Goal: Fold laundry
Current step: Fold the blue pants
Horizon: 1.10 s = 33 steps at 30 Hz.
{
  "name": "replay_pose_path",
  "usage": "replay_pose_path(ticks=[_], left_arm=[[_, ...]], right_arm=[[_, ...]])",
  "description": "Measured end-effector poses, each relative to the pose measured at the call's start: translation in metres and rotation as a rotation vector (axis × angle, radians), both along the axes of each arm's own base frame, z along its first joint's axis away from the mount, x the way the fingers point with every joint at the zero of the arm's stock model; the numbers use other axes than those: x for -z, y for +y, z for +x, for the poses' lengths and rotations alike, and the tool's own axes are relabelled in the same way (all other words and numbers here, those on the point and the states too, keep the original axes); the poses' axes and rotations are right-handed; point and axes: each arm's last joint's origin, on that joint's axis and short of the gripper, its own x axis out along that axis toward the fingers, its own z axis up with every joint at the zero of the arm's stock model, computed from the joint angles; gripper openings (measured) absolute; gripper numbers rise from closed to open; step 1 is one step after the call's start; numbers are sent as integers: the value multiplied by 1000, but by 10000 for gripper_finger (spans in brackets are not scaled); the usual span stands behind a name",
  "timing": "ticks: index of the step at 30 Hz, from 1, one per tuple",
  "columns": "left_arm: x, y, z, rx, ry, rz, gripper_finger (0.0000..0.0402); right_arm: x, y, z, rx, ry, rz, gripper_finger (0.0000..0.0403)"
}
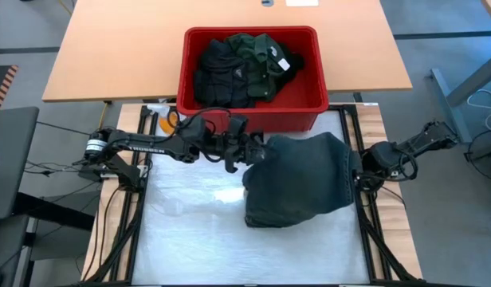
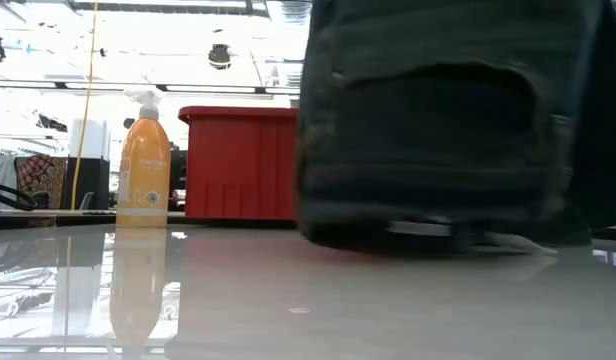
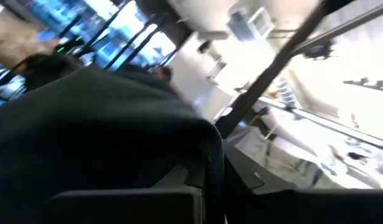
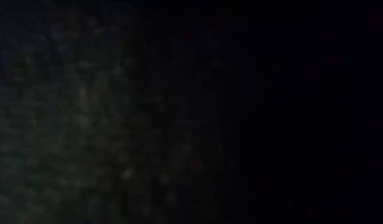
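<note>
Hanging between both claws, over the white table (image 1: 190, 239): a dark garment (image 1: 301, 179), lower edge touching the surface. Left gripper (image 1: 253, 151) clenched on the garment's left upper edge, cloth draped just beside and below it. Right gripper (image 1: 359, 169) closed too, pressed against the right edge, cloth covering its camera. Behind, more dark laundry (image 1: 241, 68) piled inside the red basket (image 1: 309, 104). Orange bottle (image 2: 145, 165) upright beside that basket.

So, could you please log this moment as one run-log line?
left gripper: shut on dark garment | right gripper: at its other edge | garment: lifted, partly on table | red basket: more laundry
</note>
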Motion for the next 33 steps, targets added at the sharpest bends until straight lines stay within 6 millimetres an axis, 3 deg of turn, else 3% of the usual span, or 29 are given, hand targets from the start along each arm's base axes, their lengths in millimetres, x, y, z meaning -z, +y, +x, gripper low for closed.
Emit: replay_pose_path(ticks=[11, 21, 28, 33], left_arm=[[-28, 3, -9, 50, -115, 52, 2], [-66, 18, -39, 33, -116, 171, 1], [-67, 24, -42, 5, -94, 174, 0], [-66, 31, -41, 2, -72, 166, 0]], right_arm=[[1, -3, -5, -20, 48, 120, 133], [-18, -9, -52, -141, -39, 213, 227], [-22, -7, -55, -201, -70, 315, 253], [-25, -8, -52, -261, -105, 525, 255]])
